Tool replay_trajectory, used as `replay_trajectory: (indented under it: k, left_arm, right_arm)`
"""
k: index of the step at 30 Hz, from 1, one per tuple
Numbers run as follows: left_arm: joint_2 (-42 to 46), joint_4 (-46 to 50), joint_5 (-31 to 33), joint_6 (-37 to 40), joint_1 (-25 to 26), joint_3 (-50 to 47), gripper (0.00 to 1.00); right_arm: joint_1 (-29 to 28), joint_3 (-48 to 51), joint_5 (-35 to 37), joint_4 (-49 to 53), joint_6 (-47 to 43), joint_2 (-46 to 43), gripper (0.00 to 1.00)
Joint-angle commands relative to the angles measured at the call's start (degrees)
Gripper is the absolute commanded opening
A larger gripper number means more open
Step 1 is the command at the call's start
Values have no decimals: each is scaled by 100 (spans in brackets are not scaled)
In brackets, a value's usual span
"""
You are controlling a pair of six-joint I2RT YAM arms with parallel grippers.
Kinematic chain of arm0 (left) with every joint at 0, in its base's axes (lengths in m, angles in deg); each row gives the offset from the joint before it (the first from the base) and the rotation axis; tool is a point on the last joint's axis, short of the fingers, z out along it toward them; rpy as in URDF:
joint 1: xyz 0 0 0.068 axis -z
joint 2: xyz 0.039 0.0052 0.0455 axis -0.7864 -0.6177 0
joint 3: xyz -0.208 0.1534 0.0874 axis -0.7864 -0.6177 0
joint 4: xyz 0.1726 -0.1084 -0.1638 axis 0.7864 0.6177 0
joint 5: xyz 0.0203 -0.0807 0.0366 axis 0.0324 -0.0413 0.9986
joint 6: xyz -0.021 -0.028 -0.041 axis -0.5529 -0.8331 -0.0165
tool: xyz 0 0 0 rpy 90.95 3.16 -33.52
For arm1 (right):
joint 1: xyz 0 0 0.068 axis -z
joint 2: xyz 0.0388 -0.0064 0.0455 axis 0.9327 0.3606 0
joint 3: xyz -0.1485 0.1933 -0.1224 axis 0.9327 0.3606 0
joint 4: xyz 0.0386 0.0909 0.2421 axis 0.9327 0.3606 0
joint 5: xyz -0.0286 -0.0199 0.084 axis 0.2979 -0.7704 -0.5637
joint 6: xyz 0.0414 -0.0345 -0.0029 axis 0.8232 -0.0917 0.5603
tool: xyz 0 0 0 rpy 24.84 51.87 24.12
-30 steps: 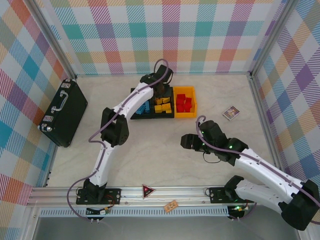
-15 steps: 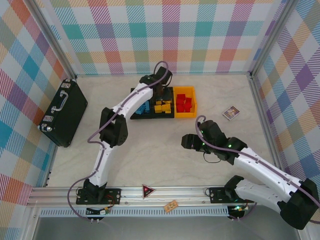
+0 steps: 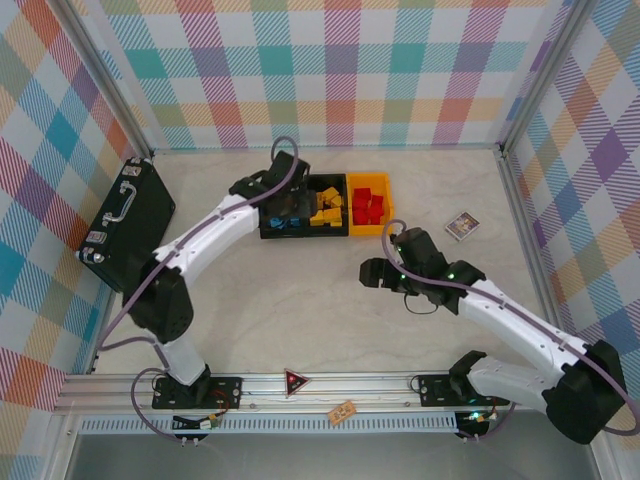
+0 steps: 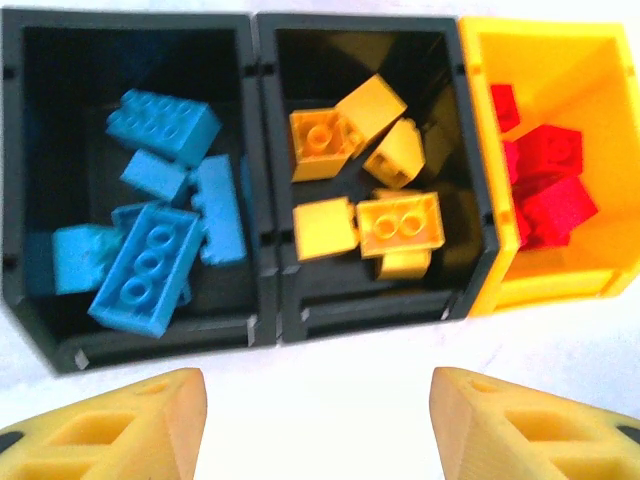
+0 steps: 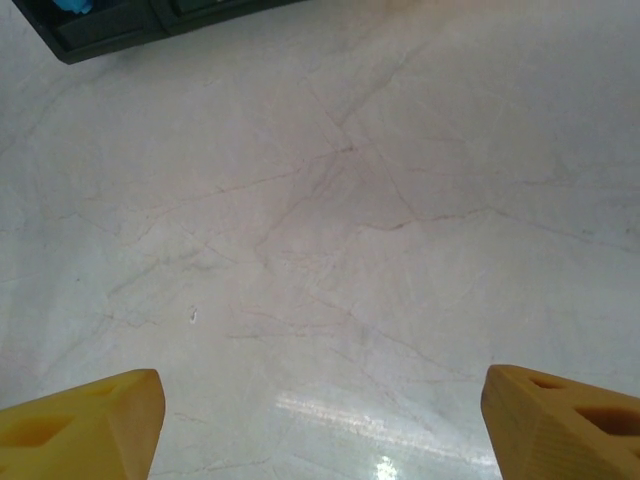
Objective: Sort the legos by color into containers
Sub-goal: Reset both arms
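Observation:
Three joined bins sit at the back of the table. In the left wrist view the left black bin holds blue legos, the middle black bin holds yellow-orange legos, and the yellow-orange bin holds red legos. My left gripper is open and empty, hovering above the bins' near edge. From the top it is the left gripper over the left bin. My right gripper is open and empty above bare table, and its fingertips frame marble only.
A large black case with a silver handle lies at the left wall. A small printed card sits to the right of the bins. A red triangle and a tan wooden block rest on the front rail.
My left arm has swung left and back toward me, from above the middle bin to over the left bin. The right gripper has barely moved.

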Motion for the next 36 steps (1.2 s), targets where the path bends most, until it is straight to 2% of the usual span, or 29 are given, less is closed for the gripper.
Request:
replay_trajectory:
  k: [1,4,6,7,8,14,17,19,22,23,26,28,32,35,36]
  left_arm:
    - [695,-258,394,-43,-147,-688,66]
    - [1265,-258,469,-153,-399,-1304,75]
    - [1582,-239,516,-171,-564,-1622,78]
    - [1739,-221,586,-171,-635,-1773,85]
    - [1882,-218,647,-167,-699,-1895,100]
    - [2651,-553,1102,-62,-1179,-2712,100]
    - [2990,-915,1553,-7,-1388,-3116,100]
    - [3303,-1637,1879,234,-1425,-3626,100]
    - [3615,-2624,2333,684,-1483,-4266,100]
    - [3615,-2768,2576,747,-1498,-4398,100]
    - [3461,-3100,2667,1158,-1579,-4605,100]
    - [3206,-3609,2965,1384,-1592,-4845,100]
    - [2503,-5209,2989,1606,-1715,-5474,100]
    - [2009,-6261,2881,1730,-1727,-5740,100]
    - [1853,-6331,2803,1860,-1729,-5721,100]
  right_arm:
    - [138,-444,-29,-90,-458,238,84]
    - [280,-714,182,-64,-622,553,87]
    - [386,-868,312,-55,-748,734,88]
    - [429,-939,422,-67,-799,824,89]
    - [460,-981,529,-86,-852,883,98]
    - [762,-1220,1073,-252,-1152,1200,99]
    - [879,-1208,1922,-350,-1247,1186,99]
    - [957,-1098,2526,-497,-1372,1128,99]
    - [1025,-596,3632,-1147,-1700,882,99]
    - [1055,-330,3794,-1515,-1975,727,99]
    - [1197,549,4057,-2743,-2765,324,99]
    - [1304,1029,4160,-3447,-3217,196,99]
    - [1720,1464,4129,-4030,-3216,341,99]
    - [2009,1893,3950,-5043,-3391,747,99]
    - [2062,2029,3690,-5469,-3486,902,99]
